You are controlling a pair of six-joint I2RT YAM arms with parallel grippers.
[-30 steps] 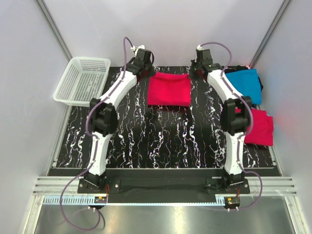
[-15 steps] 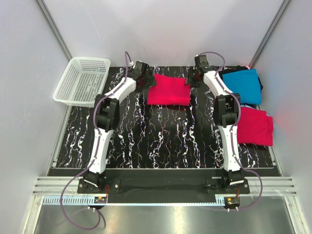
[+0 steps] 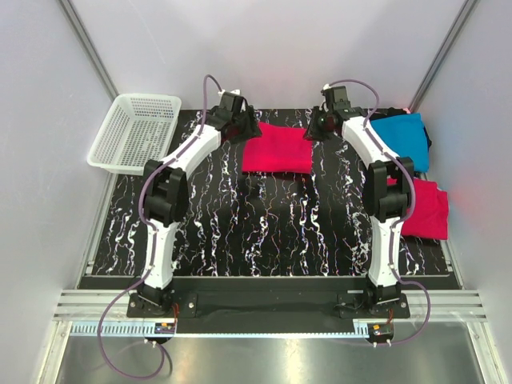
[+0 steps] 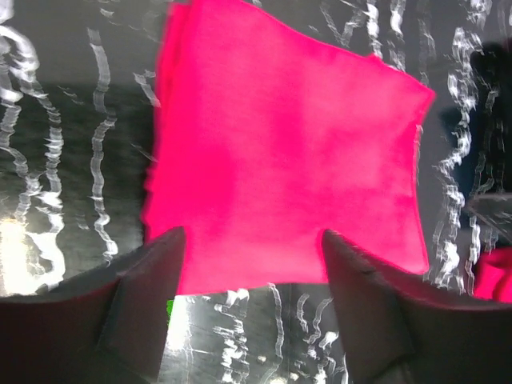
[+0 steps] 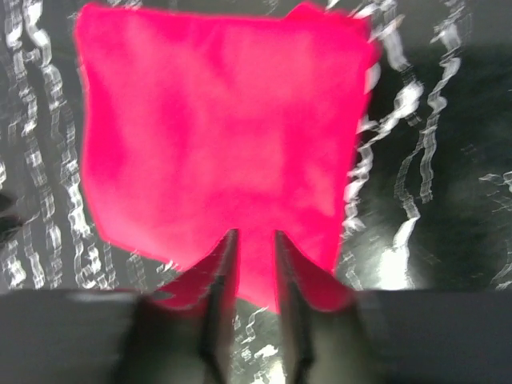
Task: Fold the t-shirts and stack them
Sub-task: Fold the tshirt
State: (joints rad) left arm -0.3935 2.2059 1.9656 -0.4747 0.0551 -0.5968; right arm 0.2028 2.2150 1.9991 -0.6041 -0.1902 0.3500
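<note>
Two bright pinkish-red folded cloth t-shirts lie on the black, white-veined worktop — one centre-back shirt, one right-edge shirt; one turquoise-blue t-shirt sits behind the latter, over one black t-shirt; one white plastic mesh basket stands far left; left jaws gape wide, right jaws narrowly parted — both empty, flanking the centre-back shirt.

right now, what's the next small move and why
Probably lower the right gripper onto the right edge of the centre red t-shirt and pinch it: it lies folded flat, the left gripper hangs open, and a second folded red t-shirt waits at the right.
</note>
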